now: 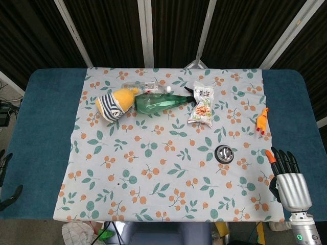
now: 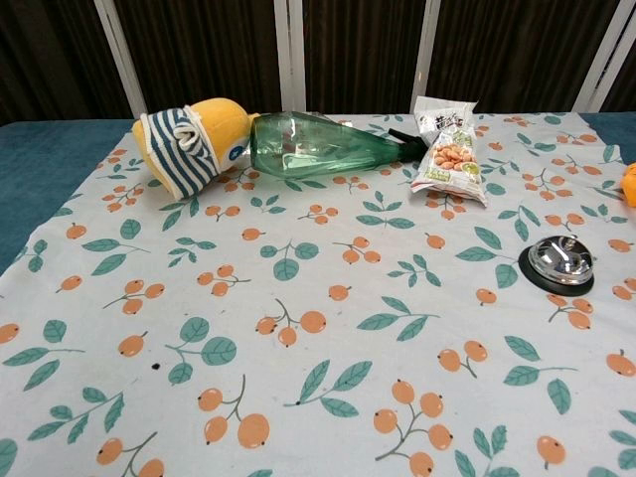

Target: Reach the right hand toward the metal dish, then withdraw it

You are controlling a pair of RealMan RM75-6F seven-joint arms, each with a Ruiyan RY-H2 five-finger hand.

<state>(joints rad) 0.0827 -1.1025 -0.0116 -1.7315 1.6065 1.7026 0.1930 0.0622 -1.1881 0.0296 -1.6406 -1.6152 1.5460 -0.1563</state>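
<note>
The small round metal dish (image 1: pixel 224 153) with a black rim lies on the floral tablecloth, right of centre; in the chest view the dish (image 2: pixel 560 264) sits at the right. My right hand (image 1: pixel 287 178) hovers over the blue table at the lower right, to the right of the dish and well apart from it. Its fingers are spread and point away from me, holding nothing. The chest view does not show this hand. At the far left edge only dark finger tips of my left hand (image 1: pixel 7 196) show; how they stand is unclear.
At the back of the cloth (image 1: pixel 153 204) lie a yellow striped plush toy (image 1: pixel 115 102), a green plastic bottle (image 1: pixel 163 103), a clear bottle (image 1: pixel 148 87) and a snack packet (image 1: pixel 202 109). A small orange toy (image 1: pixel 262 120) rests on the cloth's right edge.
</note>
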